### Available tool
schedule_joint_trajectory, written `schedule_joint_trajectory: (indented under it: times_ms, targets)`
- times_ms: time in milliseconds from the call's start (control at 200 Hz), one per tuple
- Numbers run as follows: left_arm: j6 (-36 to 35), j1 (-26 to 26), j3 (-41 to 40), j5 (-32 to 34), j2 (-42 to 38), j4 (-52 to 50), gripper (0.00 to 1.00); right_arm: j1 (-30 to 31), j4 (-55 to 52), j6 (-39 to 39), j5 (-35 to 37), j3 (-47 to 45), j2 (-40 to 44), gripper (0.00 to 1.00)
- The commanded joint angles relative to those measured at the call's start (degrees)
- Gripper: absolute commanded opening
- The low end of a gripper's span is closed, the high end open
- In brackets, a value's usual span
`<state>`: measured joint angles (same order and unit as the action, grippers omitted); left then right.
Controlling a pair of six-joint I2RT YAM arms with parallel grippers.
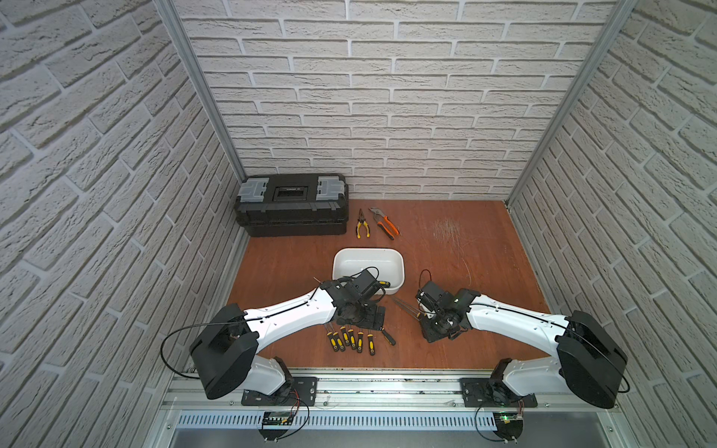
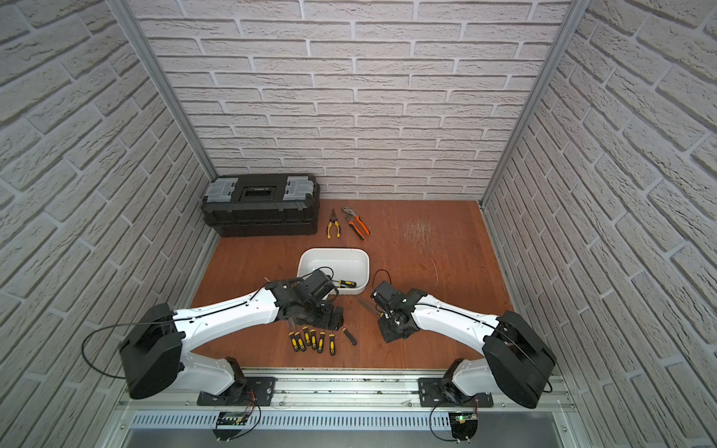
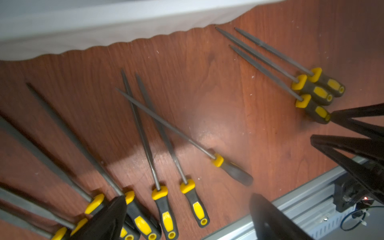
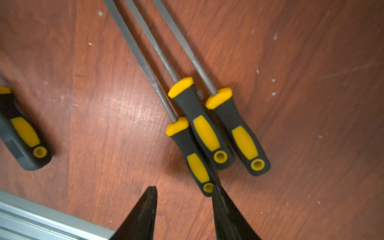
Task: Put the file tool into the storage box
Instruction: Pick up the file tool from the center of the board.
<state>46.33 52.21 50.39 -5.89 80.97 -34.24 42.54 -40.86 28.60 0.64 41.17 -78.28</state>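
The white storage box [image 1: 368, 259] stands mid-table, and one yellow-and-black file handle [image 1: 382, 284] lies inside at its near edge. A row of several files [image 1: 349, 339] lies in front of it; in the left wrist view their handles [image 3: 164, 209] sit under my open left gripper [image 3: 188, 198], which holds nothing. The box wall [image 3: 104, 27] runs along that view's far side. Three more files [image 4: 204, 133] lie side by side under my right gripper [image 4: 184, 188]. It is open and empty, with one fingertip [image 4: 217, 193] at the butt of the nearest handle [image 4: 196, 164].
A black toolbox [image 1: 291, 205] stands at the back left against the brick wall. Yellow pliers [image 1: 362, 224] and orange pliers [image 1: 386, 223] lie to its right. One stray file [image 3: 230, 168] lies apart between the two groups. An aluminium rail [image 1: 368, 382] borders the table's front.
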Motion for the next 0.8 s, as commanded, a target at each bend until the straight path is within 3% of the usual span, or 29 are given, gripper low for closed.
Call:
schedule_joint_trajectory:
  times_ms: [0,135,490,795]
  targets:
    - [0.6,0.3,0.9,1.8,-0.9,0.0,0.98,0.3,0.4,-1.0,3.4,1.5,-1.3,0.48]
    - [0.9,0.3,0.4,3.6,-3.1,-0.7,0.98,0.3,-0.1,-2.9,5.1,2.7,-2.3,0.48]
    - [1.7,0.3,0.6,4.8,-4.1,-1.6,0.98,0.3,4.3,-4.3,1.6,2.0,-7.4,0.46]
    - [2.5,0.3,1.1,10.0,-7.6,-4.4,0.98,4.2,4.2,-3.5,2.1,0.0,-6.7,0.17]
